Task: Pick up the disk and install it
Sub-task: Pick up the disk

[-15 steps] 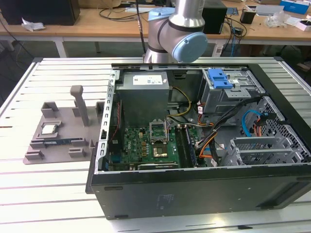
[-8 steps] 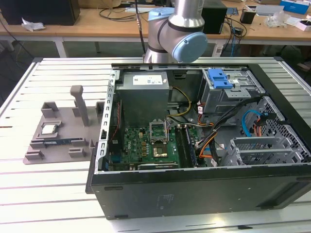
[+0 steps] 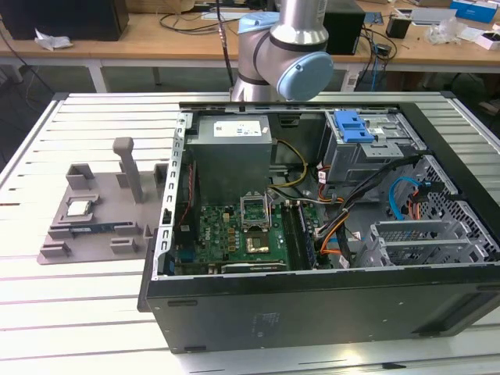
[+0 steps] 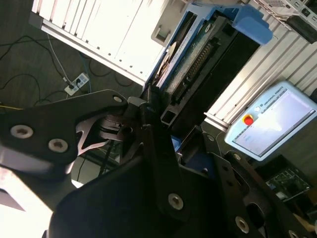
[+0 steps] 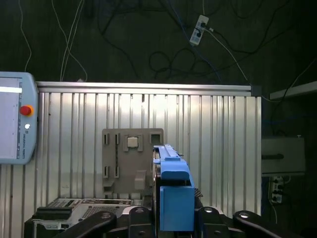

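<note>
Holding the disk [image 5: 173, 186] on edge above the slatted table [image 5: 218, 129], the gripper [image 5: 174, 214] has its jaws clamped on it.

In the exterior view, the arm [image 3: 285, 47] rises behind the open computer case [image 3: 312, 305]. Inside the case lie a motherboard [image 3: 234, 230], a power supply [image 3: 230, 152] and a grey cage with a blue latch [image 3: 367, 144], with cables crowding the gap between them. On the exterior view's left, right beside the case wall, a grey fixture tray [image 3: 129, 234] holds a small square chip [image 3: 80, 208]. In the first wrist view, the disk's blue bracket stands between the black finger links, with tray and chip far beyond. In the second wrist view, the fingers [image 4: 148, 106] pinch the disk's end, and a teach pendant [image 4: 270, 124] lies beyond.
</note>
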Motion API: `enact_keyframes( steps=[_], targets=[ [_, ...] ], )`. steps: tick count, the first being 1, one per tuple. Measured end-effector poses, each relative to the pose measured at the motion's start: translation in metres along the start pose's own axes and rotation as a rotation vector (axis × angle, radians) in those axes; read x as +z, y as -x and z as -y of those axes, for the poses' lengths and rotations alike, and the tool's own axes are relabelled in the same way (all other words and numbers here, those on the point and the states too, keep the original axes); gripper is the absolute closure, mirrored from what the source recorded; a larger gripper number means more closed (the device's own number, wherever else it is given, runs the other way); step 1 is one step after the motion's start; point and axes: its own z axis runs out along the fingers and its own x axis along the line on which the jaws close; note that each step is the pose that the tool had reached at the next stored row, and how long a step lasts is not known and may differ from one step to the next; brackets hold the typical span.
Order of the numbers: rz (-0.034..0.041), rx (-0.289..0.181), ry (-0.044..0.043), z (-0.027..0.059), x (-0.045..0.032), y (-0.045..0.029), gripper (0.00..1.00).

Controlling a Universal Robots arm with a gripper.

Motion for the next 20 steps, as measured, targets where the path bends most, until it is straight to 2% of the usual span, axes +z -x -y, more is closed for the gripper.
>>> enact_keyframes(
  steps=[4,5,9,14,15,20],
  targets=[
    [0.0005,0.0,0.0004,0.0033,-0.0001,-0.0001,0.63],
    [0.0006,0.0,0.0018,0.0086,-0.0001,-0.0002,0.63],
    [0.0006,0.0,0.0112,0.0429,0.0052,-0.0011,0.63],
    [0.0008,0.0,0.0134,0.0621,0.0118,-0.0018,0.63],
    [0.0008,0.0,0.0144,0.0688,0.0173,-0.002,0.63],
    [0.0008,0.0,0.0162,0.0805,0.0305,-0.0024,0.63]
  ],
)
